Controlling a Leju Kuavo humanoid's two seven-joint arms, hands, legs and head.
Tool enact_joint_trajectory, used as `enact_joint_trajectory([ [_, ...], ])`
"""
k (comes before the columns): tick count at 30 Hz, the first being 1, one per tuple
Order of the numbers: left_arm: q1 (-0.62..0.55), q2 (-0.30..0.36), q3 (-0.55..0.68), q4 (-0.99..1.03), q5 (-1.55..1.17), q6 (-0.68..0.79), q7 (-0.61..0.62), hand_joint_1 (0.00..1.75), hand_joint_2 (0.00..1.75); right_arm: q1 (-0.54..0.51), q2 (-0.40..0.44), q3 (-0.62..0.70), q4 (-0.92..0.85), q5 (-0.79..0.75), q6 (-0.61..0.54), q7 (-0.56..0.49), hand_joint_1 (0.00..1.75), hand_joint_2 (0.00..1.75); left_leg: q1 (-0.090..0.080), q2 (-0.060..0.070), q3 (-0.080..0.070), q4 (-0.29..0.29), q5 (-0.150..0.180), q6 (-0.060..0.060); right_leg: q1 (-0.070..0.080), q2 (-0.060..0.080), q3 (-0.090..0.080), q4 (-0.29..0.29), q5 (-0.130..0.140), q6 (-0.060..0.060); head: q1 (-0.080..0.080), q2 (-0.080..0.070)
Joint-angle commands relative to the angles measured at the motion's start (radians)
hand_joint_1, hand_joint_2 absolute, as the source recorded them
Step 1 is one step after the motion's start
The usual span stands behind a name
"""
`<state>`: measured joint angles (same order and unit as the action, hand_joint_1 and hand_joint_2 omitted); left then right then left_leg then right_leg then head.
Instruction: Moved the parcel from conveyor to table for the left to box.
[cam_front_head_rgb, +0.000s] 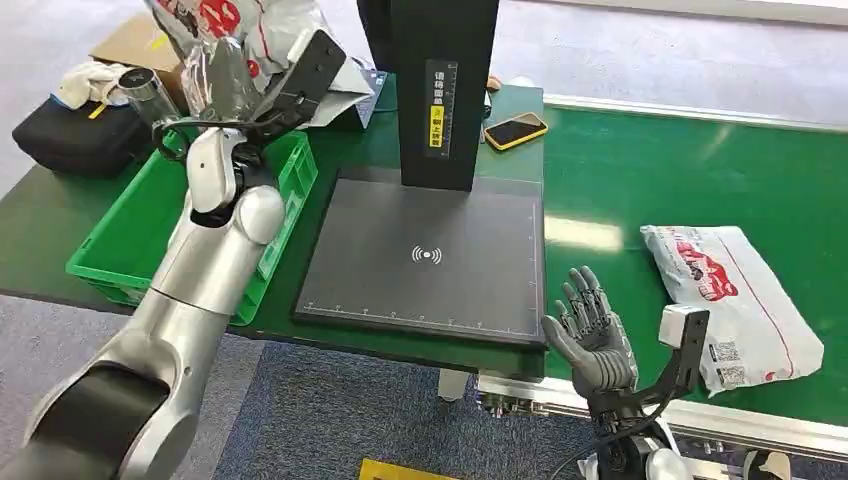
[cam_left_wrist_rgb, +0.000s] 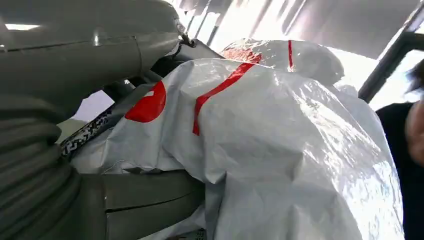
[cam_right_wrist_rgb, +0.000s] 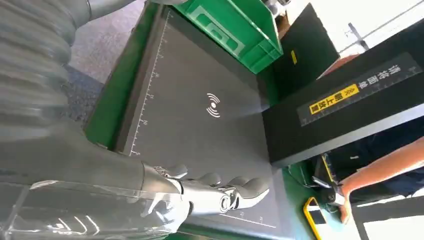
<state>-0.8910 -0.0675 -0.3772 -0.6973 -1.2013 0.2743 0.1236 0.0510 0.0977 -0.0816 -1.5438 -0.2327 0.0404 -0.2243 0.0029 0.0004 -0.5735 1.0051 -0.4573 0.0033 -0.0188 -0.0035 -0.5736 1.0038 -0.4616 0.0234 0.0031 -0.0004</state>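
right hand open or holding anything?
Open. In the head view the right hand stands at the scan pad's edge, fingers spread, nothing in it; the parcel lies apart on the conveyor.

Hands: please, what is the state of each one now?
Left hand: holding a white parcel.
Right hand: open, fingers apart, holding nothing.

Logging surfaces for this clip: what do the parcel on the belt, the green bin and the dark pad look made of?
Parcel: thin glossy plastic film, crinkled, likely a poly mailer. Green bin: rigid moulded plastic with slotted walls. Dark pad: matte, probably plastic or coated metal, printed ruler marks.
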Motion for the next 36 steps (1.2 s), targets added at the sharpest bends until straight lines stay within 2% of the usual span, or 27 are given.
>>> enact_joint_trajectory([
  [1, -0.071, 0.008, 0.066, 0.251, -0.026, 0.007, 0.031, 1.75, 1.75, -0.033, -0.010, 0.008, 0.071, 0.000, 0.009, 0.006, 0.00, 1.75, 0.001, 0.002, 0.002, -0.001, 0.000, -0.001, 0.001, 0.002, 0.002, -0.002, 0.001, -0.001, 0.000, 0.000],
  [9, -0.074, 0.026, 0.090, 0.285, -0.058, 0.004, 0.074, 1.75, 1.75, -0.025, -0.005, -0.002, 0.058, 0.002, 0.013, 0.008, 0.00, 1.75, 0.001, 0.001, 0.001, -0.001, 0.000, -0.001, 0.001, 0.002, 0.002, -0.002, 0.001, -0.002, 0.000, 0.000],
  [13, -0.064, 0.052, 0.131, 0.318, -0.065, -0.019, 0.122, 1.75, 1.75, -0.026, -0.005, -0.002, 0.062, 0.012, 0.024, 0.015, 0.00, 1.75, 0.001, 0.003, 0.002, -0.001, 0.000, -0.001, 0.001, 0.003, 0.001, -0.001, 0.001, -0.001, 0.000, 0.000],
  [27, -0.024, 0.107, 0.240, 0.367, -0.078, -0.046, 0.164, 1.75, 1.75, -0.049, -0.002, -0.003, 0.093, 0.022, 0.039, 0.012, 0.00, 1.75, 0.001, 0.003, 0.001, -0.001, 0.000, 0.000, 0.001, 0.002, 0.001, -0.001, 0.000, -0.001, 0.000, 0.000],
  [36, -0.020, 0.098, 0.254, 0.375, -0.073, -0.066, 0.163, 1.75, 1.75, -0.041, 0.002, -0.009, 0.079, 0.026, 0.041, 0.013, 0.00, 1.75, 0.002, 0.001, 0.003, -0.003, 0.000, -0.001, 0.002, 0.001, 0.004, -0.003, 0.001, -0.002, 0.000, 0.000],
])
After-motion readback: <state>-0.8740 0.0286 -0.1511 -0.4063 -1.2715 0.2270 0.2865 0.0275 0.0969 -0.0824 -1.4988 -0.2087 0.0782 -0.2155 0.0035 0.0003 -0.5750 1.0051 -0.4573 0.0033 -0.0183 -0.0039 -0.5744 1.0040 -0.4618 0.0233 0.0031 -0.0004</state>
